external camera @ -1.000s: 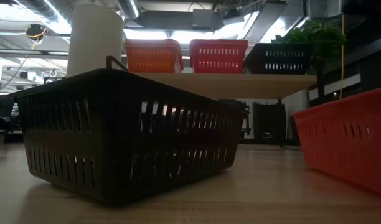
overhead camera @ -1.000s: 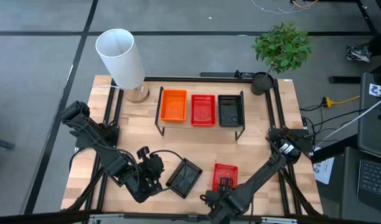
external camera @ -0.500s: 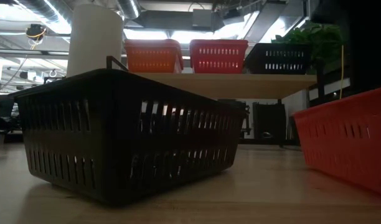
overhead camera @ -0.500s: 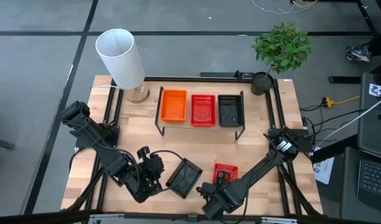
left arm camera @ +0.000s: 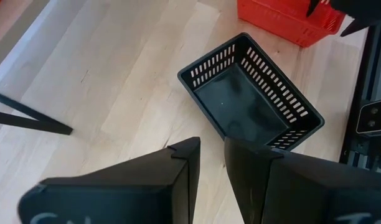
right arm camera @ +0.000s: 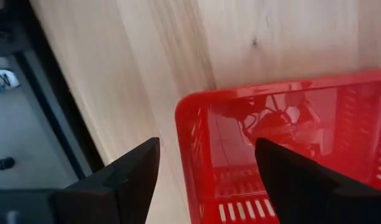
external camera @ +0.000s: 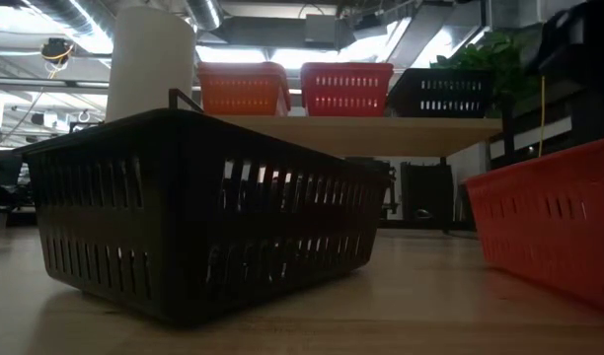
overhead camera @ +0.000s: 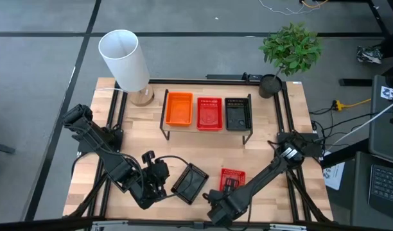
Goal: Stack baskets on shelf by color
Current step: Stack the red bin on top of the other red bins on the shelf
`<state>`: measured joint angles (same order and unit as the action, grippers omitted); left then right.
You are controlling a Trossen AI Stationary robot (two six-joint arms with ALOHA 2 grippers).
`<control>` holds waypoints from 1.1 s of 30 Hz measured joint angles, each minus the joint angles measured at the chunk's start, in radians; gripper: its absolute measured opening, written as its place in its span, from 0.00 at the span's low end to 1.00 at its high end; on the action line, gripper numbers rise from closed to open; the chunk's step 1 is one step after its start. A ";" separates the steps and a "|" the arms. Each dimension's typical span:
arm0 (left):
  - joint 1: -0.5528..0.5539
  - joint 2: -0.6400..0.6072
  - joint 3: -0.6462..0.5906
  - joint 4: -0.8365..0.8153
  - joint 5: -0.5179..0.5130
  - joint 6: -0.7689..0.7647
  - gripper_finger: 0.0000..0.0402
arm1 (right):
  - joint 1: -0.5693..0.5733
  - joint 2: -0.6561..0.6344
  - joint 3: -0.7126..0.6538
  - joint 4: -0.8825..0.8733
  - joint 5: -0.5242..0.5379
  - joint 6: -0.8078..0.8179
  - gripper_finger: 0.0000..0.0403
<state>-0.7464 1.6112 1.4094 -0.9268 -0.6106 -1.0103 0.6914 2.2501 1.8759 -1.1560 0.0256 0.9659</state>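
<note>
Shelf (overhead camera: 206, 133): a light-wood plank on thin black wire legs, standing toward the bench's (overhead camera: 267, 160) far edge, midway along it.
On the shelf: orange basket (overhead camera: 179, 108), red basket (overhead camera: 209, 113) and black basket (overhead camera: 237, 113) are sitting side by side, filling the plank.
Loose black basket (overhead camera: 190, 182): slotted plastic mesh, lying skewed near the bench's near edge.
Loose red basket (overhead camera: 233, 178): same mesh, lying just beside it toward the right edge.
Left pincer (left arm camera: 210, 155): hovering just short of the loose black basket, fingers a narrow gap apart, holding nothing.
Right pincer (right arm camera: 206, 163): hanging over the loose red basket's rim at the near edge, fingers spread wide.
Open room: bare wood is showing between shelf and loose baskets.
Far corners: white cylinder (overhead camera: 124, 59), potted plant (overhead camera: 289, 51).
Writing: none readable.
</note>
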 joint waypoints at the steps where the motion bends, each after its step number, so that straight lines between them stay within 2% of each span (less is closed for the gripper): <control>1: 0.000 0.000 0.000 0.000 0.000 0.000 0.16 | 0.000 0.006 0.000 0.001 -0.001 0.005 0.65; 6: 0.000 0.000 0.000 0.000 0.000 -0.001 0.16 | 0.000 0.012 0.000 -0.002 0.031 0.077 0.65; 10: 0.000 0.000 0.000 0.000 0.000 -0.001 0.16 | 0.000 0.013 0.000 -0.007 0.041 0.100 0.59; 20: 0.000 0.000 0.000 0.000 -0.001 -0.006 0.16 | 0.000 0.013 0.000 -0.037 0.041 0.103 0.30; 26: 0.000 0.000 0.000 0.001 -0.008 -0.008 0.16 | 0.000 0.013 0.000 -0.054 -0.019 0.059 0.04; 30: 0.000 0.000 0.000 0.004 -0.009 -0.009 0.16 | 0.000 0.015 0.047 -0.074 -0.020 0.037 0.01; 33: 0.000 0.000 0.000 0.006 -0.009 -0.009 0.16 | 0.000 0.015 0.142 -0.115 -0.021 -0.003 0.01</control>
<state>-0.7465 1.6109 1.4094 -0.9203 -0.6193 -1.0191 0.6913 2.2646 2.0180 -1.2715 0.0051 0.9628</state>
